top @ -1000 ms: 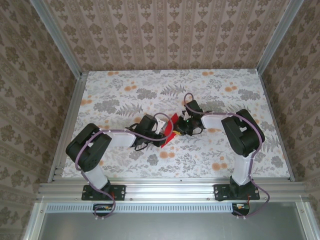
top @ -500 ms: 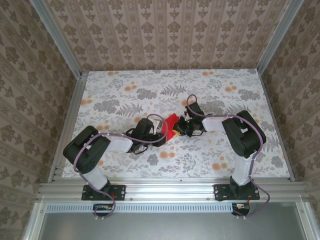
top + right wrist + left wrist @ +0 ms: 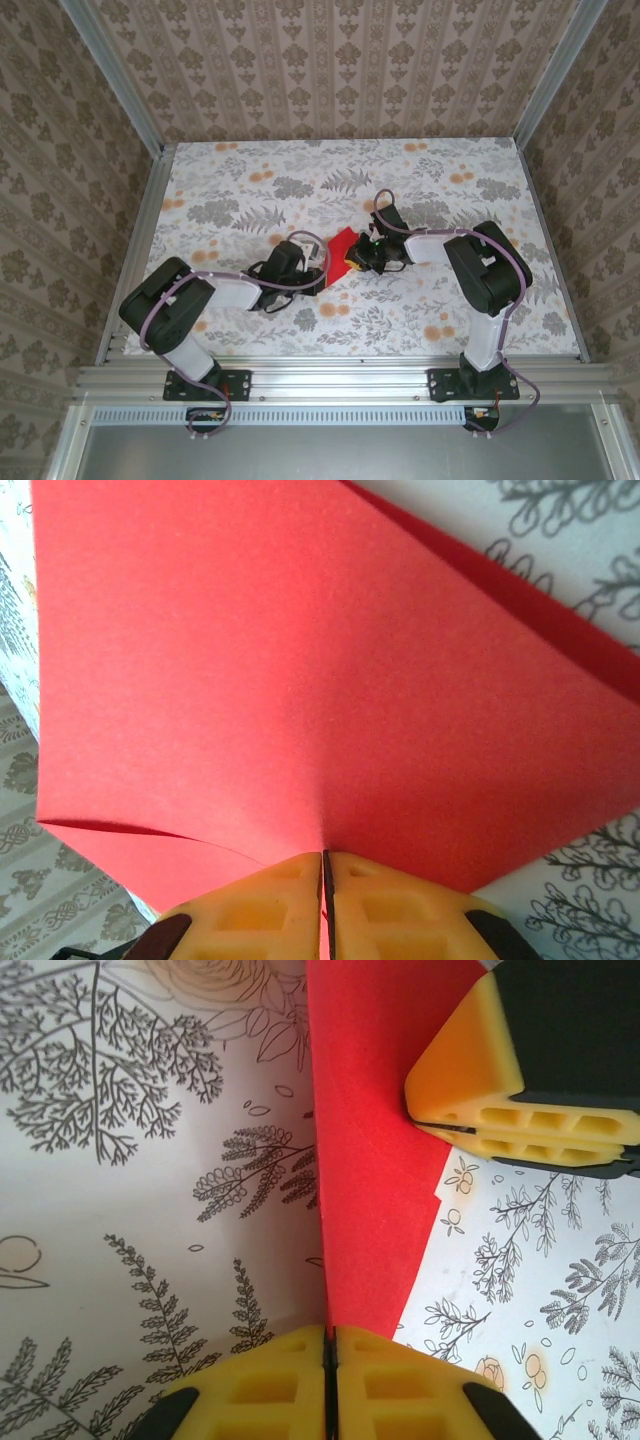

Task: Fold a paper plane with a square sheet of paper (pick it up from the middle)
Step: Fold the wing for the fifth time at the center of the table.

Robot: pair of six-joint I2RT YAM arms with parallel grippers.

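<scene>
Two hands meet near the middle of the flowered bench (image 3: 250, 170), both gripping one small, creased piece of red paper (image 3: 343, 247). The left hand (image 3: 322, 271) reaches in from the left, its yellow pads pressed together on a narrow end of the paper. From its wrist camera the paper runs away from the pads as a folded strip with a straight left edge. Just right of the paper, the right hand (image 3: 360, 256) also has its pads pinched tight on the paper's edge. Its wrist camera shows a broad red flap spreading away, with a second layer peeking out at the right.
</scene>
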